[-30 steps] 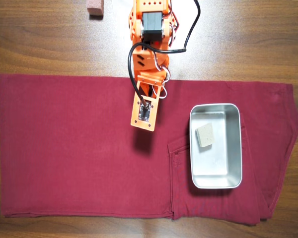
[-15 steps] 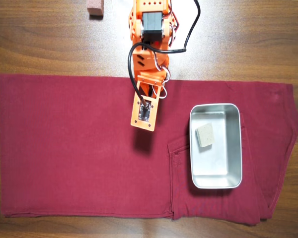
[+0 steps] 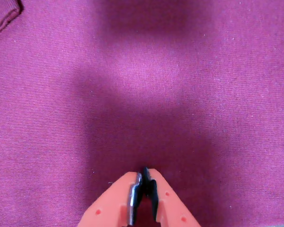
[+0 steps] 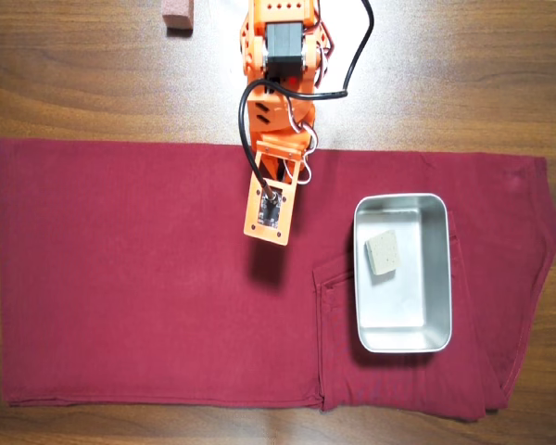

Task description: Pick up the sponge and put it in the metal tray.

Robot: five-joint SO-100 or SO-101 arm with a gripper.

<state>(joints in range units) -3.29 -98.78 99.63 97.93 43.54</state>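
Observation:
In the overhead view the pale beige sponge [image 4: 382, 253] lies inside the shiny metal tray [image 4: 440, 278], in its upper left part. The tray rests on the right part of a dark red cloth [image 4: 130, 278]. My orange gripper [image 4: 265, 239] hangs over the cloth to the left of the tray, apart from it. The wrist view shows the gripper [image 3: 144, 176] shut, its two orange fingers pressed together with nothing between them, above bare red cloth [image 3: 146, 85]. Sponge and tray are out of the wrist view.
A pinkish-brown block [image 4: 177, 15] sits on the wooden table [image 4: 463, 74] at the top edge, left of the arm's base [image 4: 283, 42]. A black cable [image 4: 357, 56] loops beside the arm. A cloth seam [image 3: 4, 19] shows in the wrist view's top left corner.

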